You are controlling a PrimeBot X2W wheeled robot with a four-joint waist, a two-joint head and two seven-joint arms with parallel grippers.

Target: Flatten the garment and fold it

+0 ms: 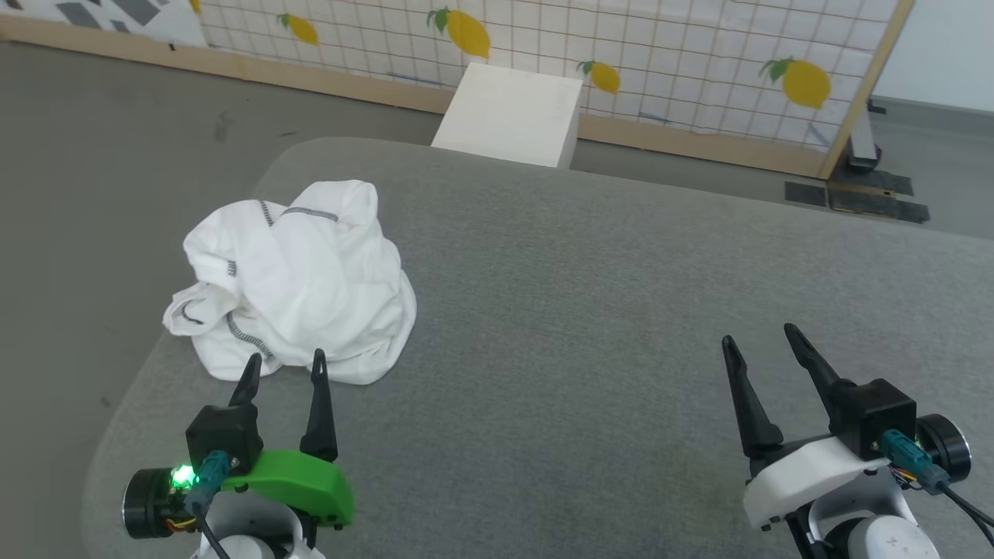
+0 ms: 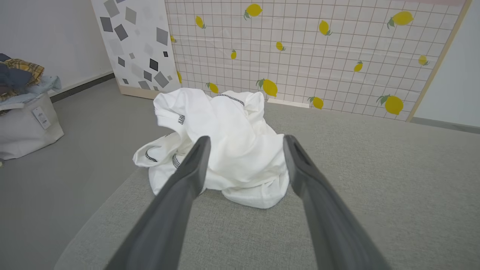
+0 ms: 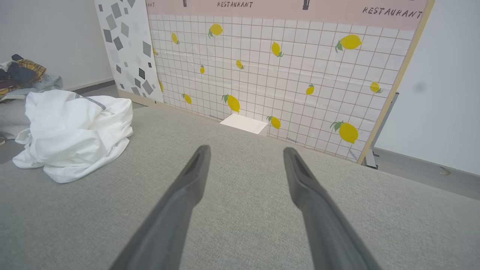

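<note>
The left claw is wide open, holding nothing, and the crumpled white shirt lies just past its tips.

Staged robot lab rm: printed lemon-tile backdrop panel w/ "RESTAURANT" strip, bare grey floor.

Head view high, downward; wrist views low, forward; share garment.

Light is bright, even and diffuse. Shadows are faint, with a soft one under the garment, whose white folds nearly wash out. Wrist views stretch toward their edges, and the fingers blur near the bottom edge.
</note>
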